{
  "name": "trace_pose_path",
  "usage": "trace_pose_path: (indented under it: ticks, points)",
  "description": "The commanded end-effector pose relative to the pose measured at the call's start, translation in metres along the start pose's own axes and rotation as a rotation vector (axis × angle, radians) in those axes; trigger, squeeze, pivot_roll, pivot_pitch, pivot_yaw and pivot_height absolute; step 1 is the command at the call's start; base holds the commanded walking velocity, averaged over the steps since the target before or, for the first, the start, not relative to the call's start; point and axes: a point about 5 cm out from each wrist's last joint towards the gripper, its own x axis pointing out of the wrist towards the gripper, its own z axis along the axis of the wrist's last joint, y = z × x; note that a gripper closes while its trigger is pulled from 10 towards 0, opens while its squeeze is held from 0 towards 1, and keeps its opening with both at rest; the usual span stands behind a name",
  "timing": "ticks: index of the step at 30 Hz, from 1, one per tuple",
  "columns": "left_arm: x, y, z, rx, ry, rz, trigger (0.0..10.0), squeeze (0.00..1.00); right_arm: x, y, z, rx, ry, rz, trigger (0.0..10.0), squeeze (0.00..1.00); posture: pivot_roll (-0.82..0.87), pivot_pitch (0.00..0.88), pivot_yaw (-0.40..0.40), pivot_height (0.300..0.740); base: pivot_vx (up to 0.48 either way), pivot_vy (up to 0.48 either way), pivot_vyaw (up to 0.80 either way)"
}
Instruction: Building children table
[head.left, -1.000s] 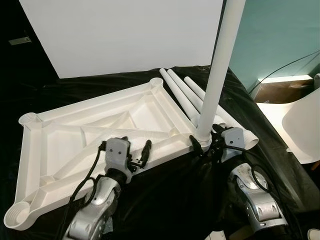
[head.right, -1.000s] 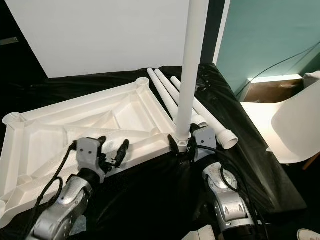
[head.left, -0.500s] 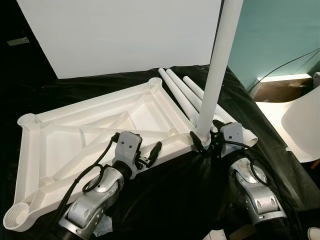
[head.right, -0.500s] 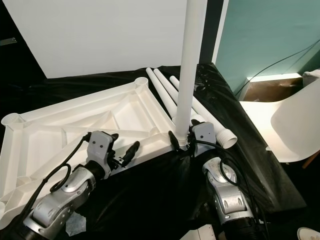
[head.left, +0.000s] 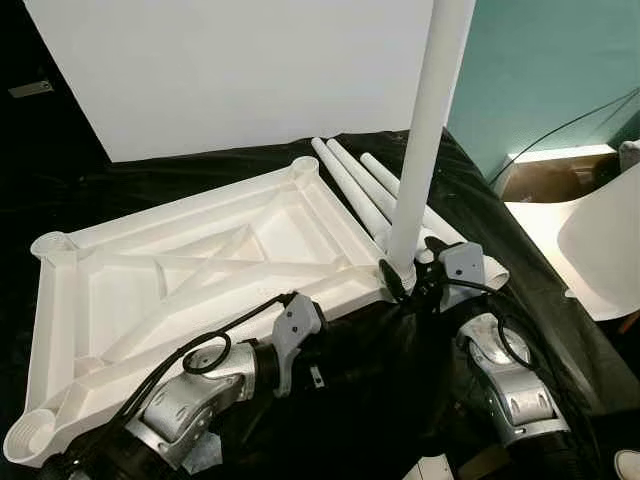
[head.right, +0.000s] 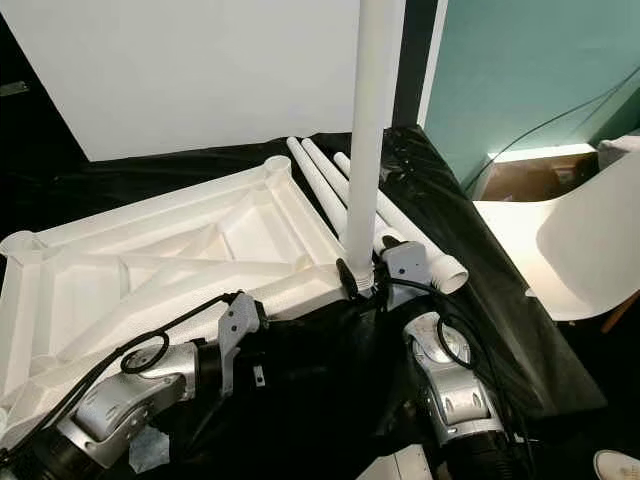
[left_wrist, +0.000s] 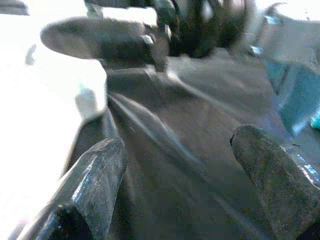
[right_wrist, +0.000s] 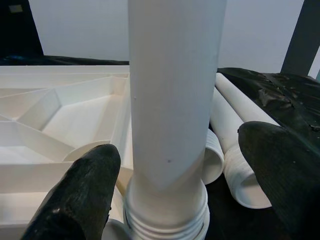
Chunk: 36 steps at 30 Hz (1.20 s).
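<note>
Here the leg (head.left: 425, 140) stands upright in the near right corner socket of the upturned tabletop (head.left: 190, 270), right hand (head.left: 412, 283) spread around its base; the left hand (left_wrist: 180, 170) hangs wide, beside the near edge.

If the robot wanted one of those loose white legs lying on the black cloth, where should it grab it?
Probably mid-shaft on the outermost spare leg, coming down from above with fingers straddling it crosswise. It is a smooth round tube lying flat, and its outer side faces bare black cloth, while the other legs crowd the side toward the tabletop.
</note>
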Motion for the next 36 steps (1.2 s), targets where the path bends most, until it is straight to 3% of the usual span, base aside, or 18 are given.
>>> trace_pose_path:
  ticks: [1,3,6,9,16,20,36]
  points:
    - [-0.005,0.012,0.008,0.041,-0.032,0.043,10.0,0.00,-0.001,0.001,-0.002,0.001,0.006,-0.005,10.0,0.00,-0.03,0.000,0.041,0.740,0.000,0.000,0.00]
    - [-0.005,0.015,0.009,0.046,-0.042,0.059,10.0,0.00,-0.001,0.001,-0.002,0.001,0.006,-0.005,10.0,0.00,-0.03,0.000,0.041,0.740,0.000,0.000,0.00]
    - [-0.009,0.031,0.016,0.093,-0.095,0.194,10.0,0.00,-0.001,0.002,-0.002,0.002,0.007,-0.002,10.0,0.00,-0.03,0.000,0.039,0.740,0.000,0.000,0.00]
    - [-0.011,0.036,0.016,0.111,-0.078,0.220,10.0,0.00,-0.001,0.002,-0.003,0.001,0.007,-0.002,10.0,0.00,-0.03,0.000,0.038,0.740,0.000,0.000,0.00]
    - [-0.013,0.037,0.008,0.126,-0.005,0.211,10.0,0.00,-0.001,0.002,-0.003,0.001,0.007,-0.002,10.0,0.00,-0.03,0.000,0.039,0.740,0.000,0.000,0.00]
    - [-0.013,0.034,-0.006,0.117,0.089,0.159,10.0,0.00,0.000,0.003,-0.003,0.004,0.005,-0.006,10.0,0.00,-0.03,0.000,0.046,0.740,0.000,0.000,0.00]
    - [-0.004,0.037,-0.025,0.124,0.194,0.197,10.0,0.00,0.000,0.003,-0.003,0.005,0.003,-0.013,10.0,0.00,-0.04,0.000,0.050,0.740,0.000,0.000,0.00]
